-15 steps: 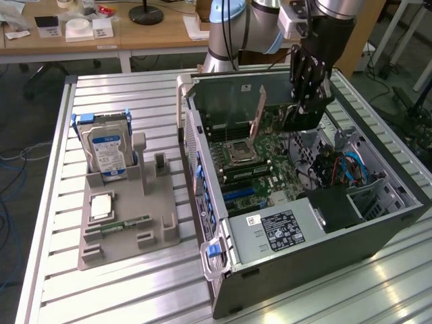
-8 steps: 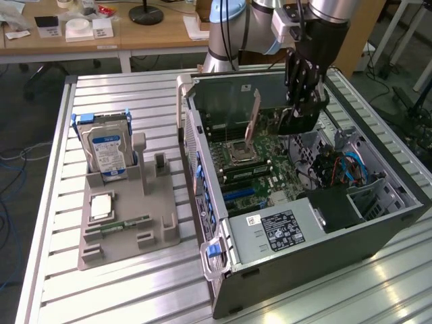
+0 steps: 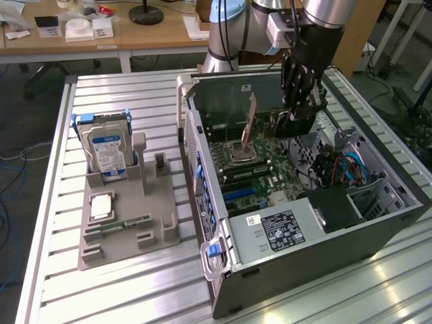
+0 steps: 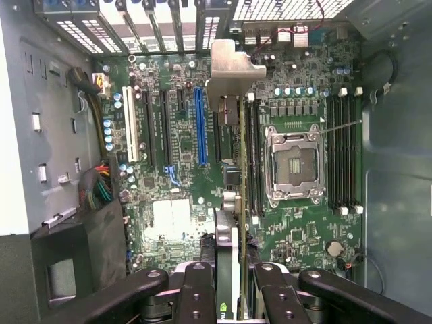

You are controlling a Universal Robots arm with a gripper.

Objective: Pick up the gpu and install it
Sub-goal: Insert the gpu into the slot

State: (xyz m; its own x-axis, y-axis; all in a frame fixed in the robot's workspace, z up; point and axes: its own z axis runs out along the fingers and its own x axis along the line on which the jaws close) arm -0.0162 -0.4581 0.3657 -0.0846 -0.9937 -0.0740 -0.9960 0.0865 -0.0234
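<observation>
The gpu [image 3: 251, 120] hangs on edge inside the open computer case [image 3: 317, 260], brownish bracket showing, a little above the motherboard [image 3: 260, 179]. My gripper [image 3: 293, 121] is shut on its end toward the exterior view's right. In the wrist view the gpu [image 4: 240, 202] appears edge-on between my black fingers [image 4: 197, 290], with its metal bracket [image 4: 231, 67] toward the case's slotted rear wall. It hovers between the blue slot [image 4: 200, 125] and the CPU socket [image 4: 295, 165], beside a dark slot.
A grey holder [image 3: 152, 202] on the slatted metal table [image 3: 121, 290] at the exterior view's left carries a silver hard drive [image 3: 104, 154], a CPU chip [image 3: 102, 206] and a green RAM stick [image 3: 125, 226]. Cables and a drive cage [image 3: 337, 169] crowd the case's right side.
</observation>
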